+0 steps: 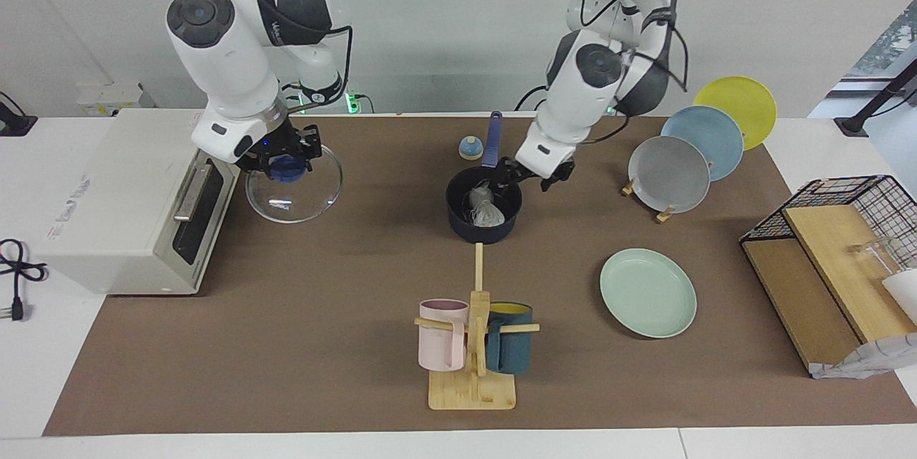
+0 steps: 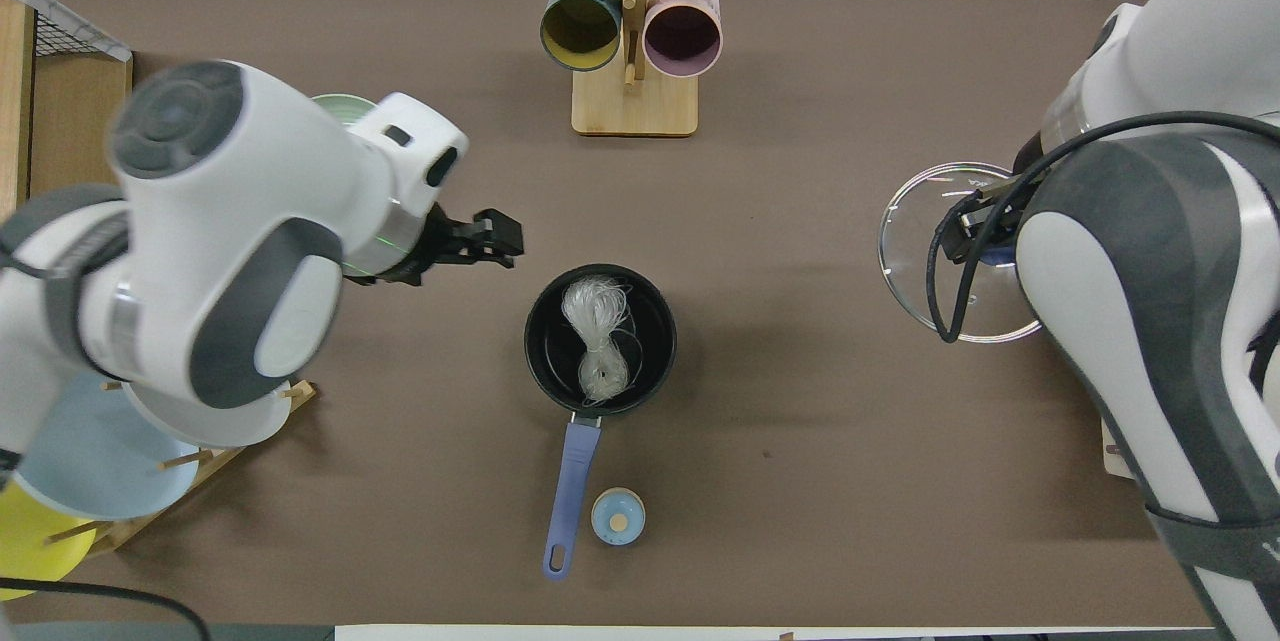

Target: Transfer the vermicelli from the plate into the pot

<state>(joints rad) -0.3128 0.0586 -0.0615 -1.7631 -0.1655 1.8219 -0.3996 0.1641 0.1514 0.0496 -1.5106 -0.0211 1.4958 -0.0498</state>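
Brown mat over white table [image 1: 215, 373], pale wall at the robots' end; toaster oven [image 1: 122, 194] at right arm's end, wire rack w/ wooden boards [image 1: 824, 258] at left arm's end. Vermicelli [image 2: 598, 341] lies inside the dark navy saucepan [image 2: 545, 361] at mat centre, blue handle pointing toward the robots; one bundle appears to be in, pinched in at its middle. Mint-green plate [image 1: 648, 292] bare, farther from robots than the pot, toward left arm's end; in overhead view mostly hidden under the left arm. Left gripper [image 1: 529, 177] released, fingers apart, nothing in them, up in the air beside the pot rim on the left arm's side. Right gripper [image 1: 286, 158] clenched on blue knob of glass lid [image 1: 294, 190], lid held off the mat near the oven. Mug tree [image 1: 473, 344] w/ pink + teal mugs farther from robots than pot; small blue knob-like disc [image 2: 618, 516] just beside the pot handle. Judgement: transfer looks done; lid prob. next. Risks: loose noodle strands may drape over the rim and get pinched under the lid; glass lid hanging tilted from the knob could swing and hit the rim.
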